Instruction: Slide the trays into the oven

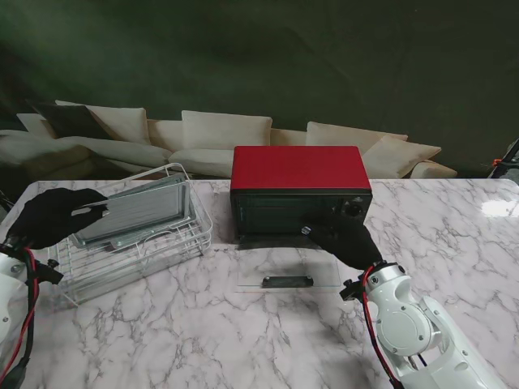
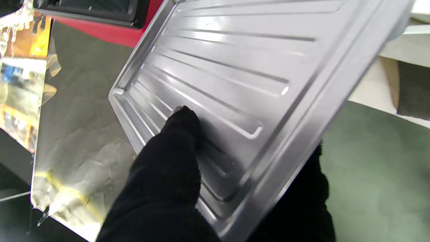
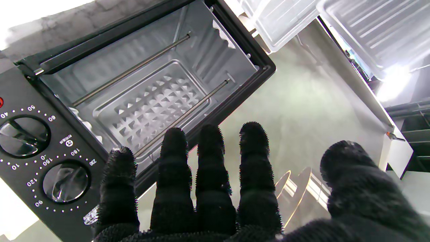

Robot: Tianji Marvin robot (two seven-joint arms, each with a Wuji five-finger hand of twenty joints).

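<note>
Trouble could come if we tip the baking tray (image 1: 138, 212) against the wire rack (image 1: 138, 251) and it slips. From above, our left hand (image 1: 50, 217) grips it, left of the red oven (image 1: 300, 190). Left wrist: fingers (image 2: 181, 134) pinch its edge. Right wrist: our right hand (image 3: 215, 188) spreads empty before the open oven.

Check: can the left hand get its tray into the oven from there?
Probably yes: the left hand grips the tray, the oven door lies open, cavity looks empty. The right hand near the opening could crowd it.
</note>
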